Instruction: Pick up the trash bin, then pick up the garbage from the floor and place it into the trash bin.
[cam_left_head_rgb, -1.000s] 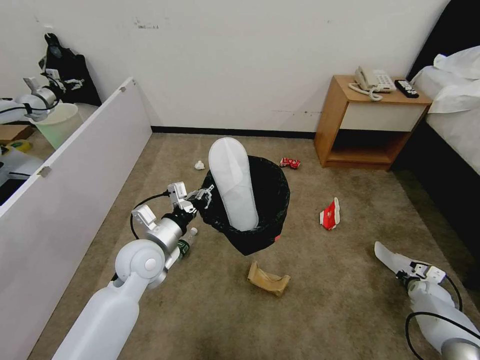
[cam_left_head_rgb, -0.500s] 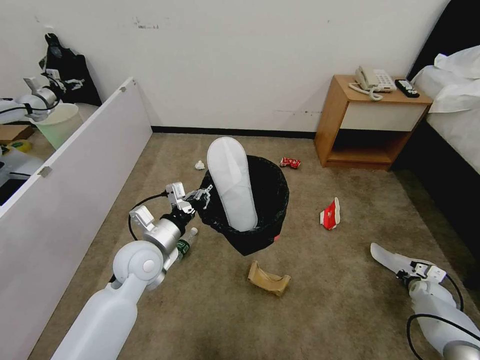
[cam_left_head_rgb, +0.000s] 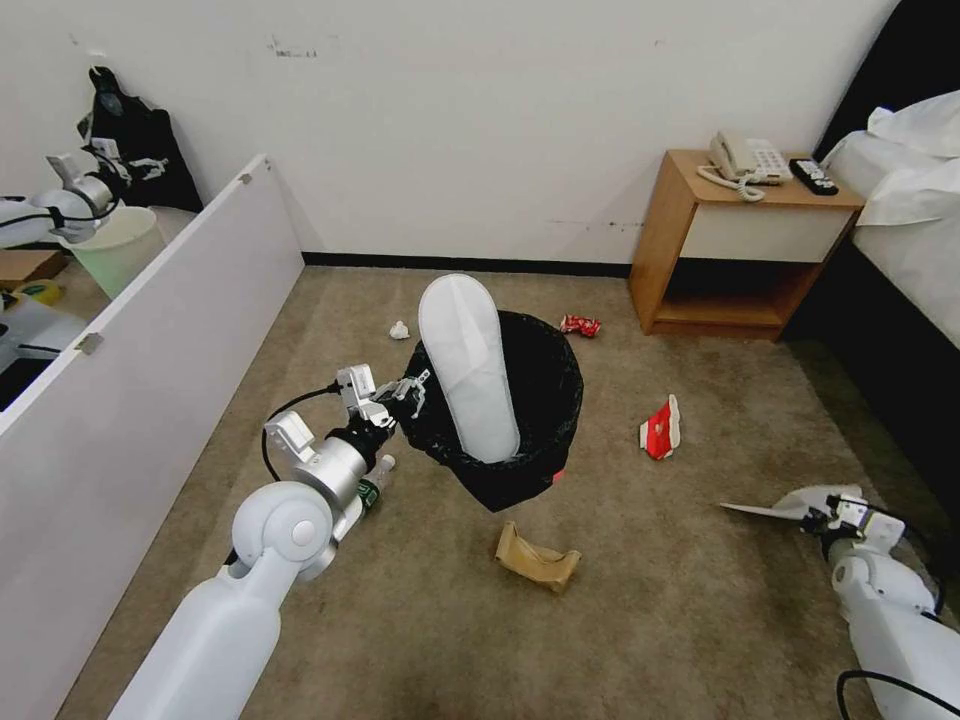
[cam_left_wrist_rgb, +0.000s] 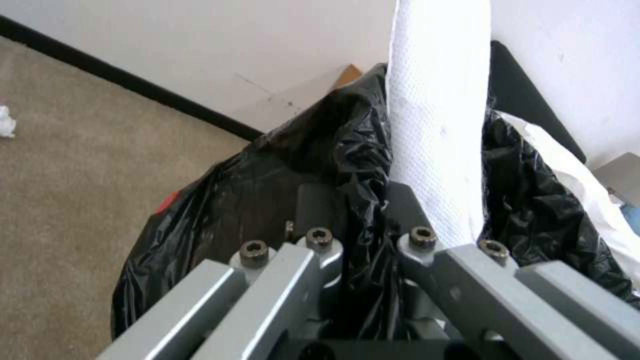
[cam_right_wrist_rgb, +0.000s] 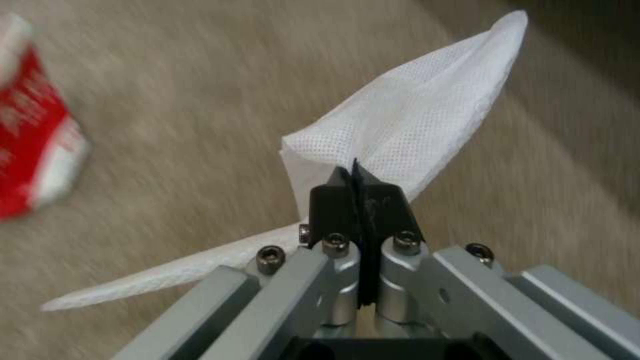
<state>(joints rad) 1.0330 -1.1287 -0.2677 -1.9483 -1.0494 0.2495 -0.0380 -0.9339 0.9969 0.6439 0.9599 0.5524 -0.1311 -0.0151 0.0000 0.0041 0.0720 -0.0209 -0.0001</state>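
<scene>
I count two slippers: one slipper (cam_left_head_rgb: 468, 365) stands upright in the trash bin (cam_left_head_rgb: 530, 410), sticking well above the rim; the second slipper (cam_left_head_rgb: 790, 503) is off the floor (cam_left_head_rgb: 650, 590), pinched in my right tool (cam_left_head_rgb: 822, 517) low at the right, near the bed. In the right wrist view the tool's pads (cam_right_wrist_rgb: 333, 200) are pressed together on the folded white fabric, which flares out both ways.

My left tool (cam_left_head_rgb: 408, 392) clamps the bin's left rim through the black bag (cam_left_wrist_rgb: 267, 200), holding the bin tilted above the carpet. In the left wrist view one finger sits outside the bag and one inside, by the slipper. The bin's red wall is almost all hidden by the bag; just a red sliver shows low at its right side.

Litter on the floor: one red can (cam_left_head_rgb: 579, 324) near the nightstand (cam_left_head_rgb: 745, 240), one red-white carton (cam_left_head_rgb: 660, 428) right of the bin, one brown paper bag (cam_left_head_rgb: 536, 558) just in front of the bin, one white paper wad (cam_left_head_rgb: 399, 329) behind it at left. One bottle (cam_left_head_rgb: 372, 487) with a green label lies mostly hidden behind my left arm.

I can't make out what else is inside the bin.
</scene>
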